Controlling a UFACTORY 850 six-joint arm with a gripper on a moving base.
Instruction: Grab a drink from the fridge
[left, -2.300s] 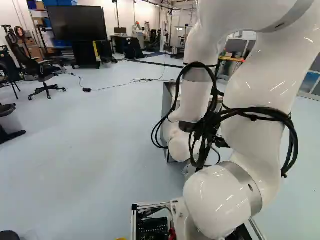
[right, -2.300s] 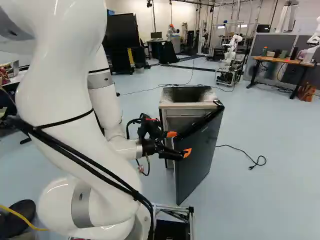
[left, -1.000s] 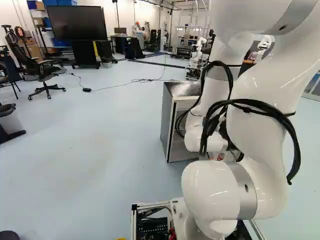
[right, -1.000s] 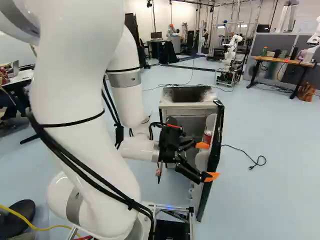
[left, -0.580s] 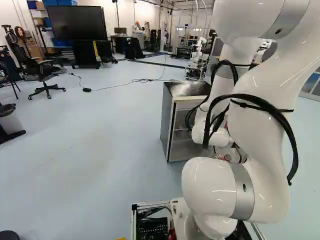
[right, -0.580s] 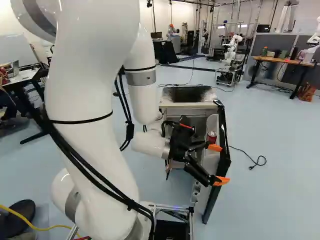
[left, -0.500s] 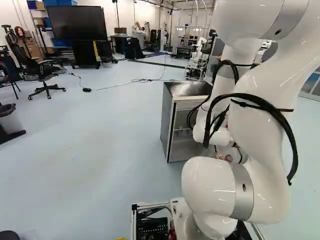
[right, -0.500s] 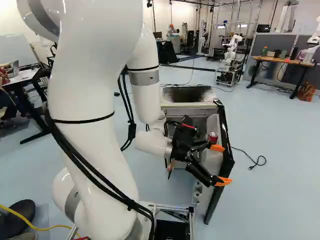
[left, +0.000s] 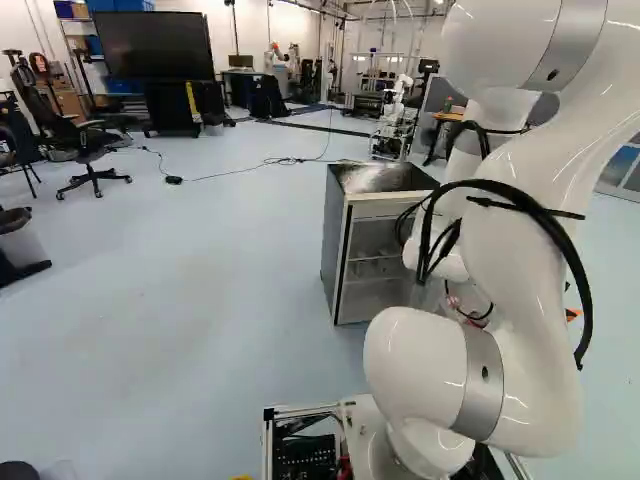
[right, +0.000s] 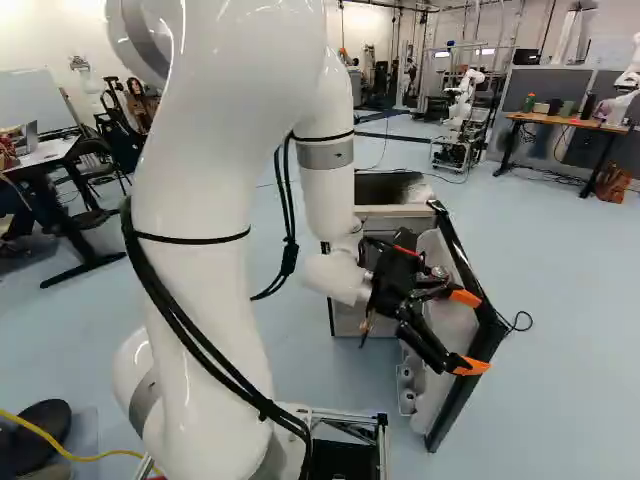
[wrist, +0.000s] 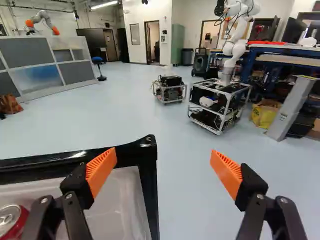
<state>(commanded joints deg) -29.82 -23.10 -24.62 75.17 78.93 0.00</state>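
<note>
The fridge door (right: 452, 408) stands open, with its pale inner side showing, so the opening part of the job looks mostly done; the grasp, the lift and the carrying away are all left. The drink, a red can (wrist: 10, 220), is on the inner side of the fridge door, in from the free edge, and nothing grips it. The claw (wrist: 163, 158) is wide, with nothing between its pads, and is up at the free edge of the fridge door: one finger is over the inner side, the other out past the edge. Whether either finger touches the door I cannot tell. The fridge (left: 337, 240) is behind the fridge door, on the hinge side. Against the picture from 2.3 seconds ago, the fridge door has swung much farther out; back then its dark outer face was towards the right base view and hid the can. The arm (right: 205, 280) has swung across in the same direction as the fridge door, while the fridge and the base have stayed put. Next, I'd judge, the claw needs to back clear of the fridge door, turn in towards the can and close around it. Catching the edge on the way could drag the door along or knock the can.
</note>
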